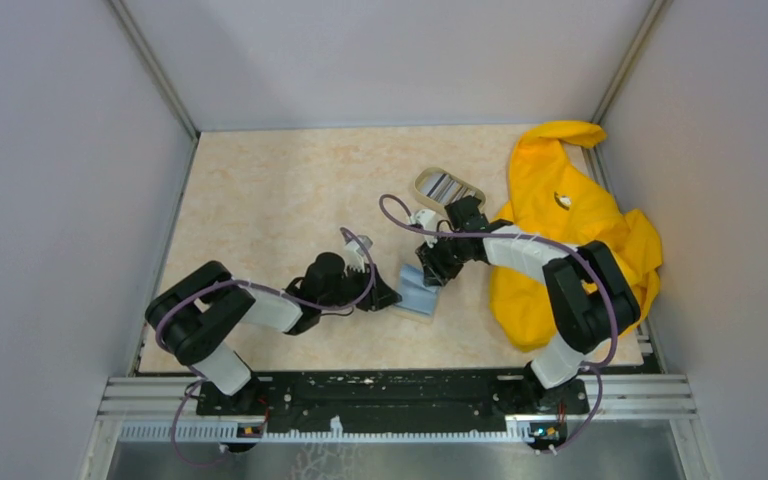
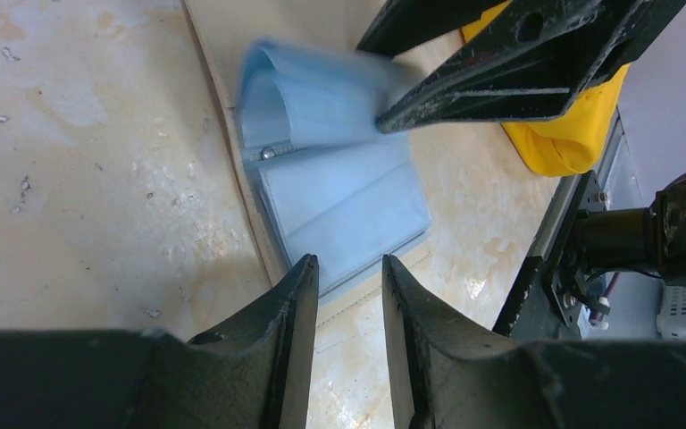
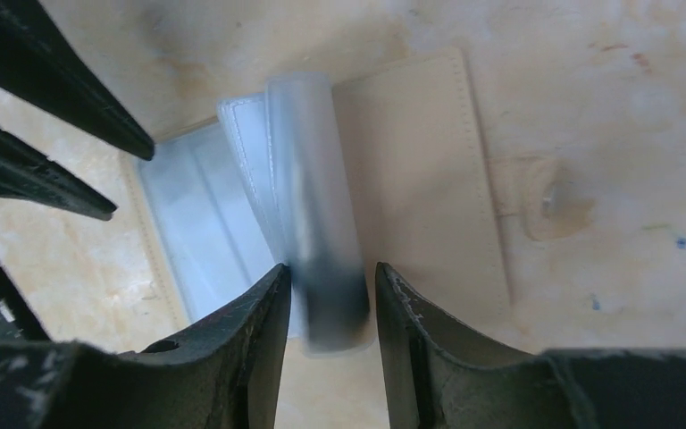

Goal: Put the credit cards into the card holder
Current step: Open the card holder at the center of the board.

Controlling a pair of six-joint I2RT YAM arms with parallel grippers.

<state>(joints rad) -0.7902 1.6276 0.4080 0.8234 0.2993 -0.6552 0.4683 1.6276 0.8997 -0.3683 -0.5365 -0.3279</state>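
Note:
The card holder [image 1: 418,293] lies open on the table, tan outside and light blue inside [image 2: 339,201]. In the right wrist view its tan half [image 3: 420,170] and snap tab [image 3: 554,207] lie flat. A blurred grey-blue strip [image 3: 317,197] stands over the fold and reaches between my right gripper's [image 3: 330,268] open fingers, with a gap on one side; I cannot tell whether it is a card or a flap. My left gripper [image 2: 348,261] is open and empty at the holder's near edge. More credit cards [image 1: 450,188] lie in the oval dish.
The beige oval dish [image 1: 428,177] sits behind the right arm. A big yellow cloth [image 1: 570,230] covers the table's right side. The two grippers [image 1: 392,297] [image 1: 438,275] are close together over the holder. Grey walls enclose the table.

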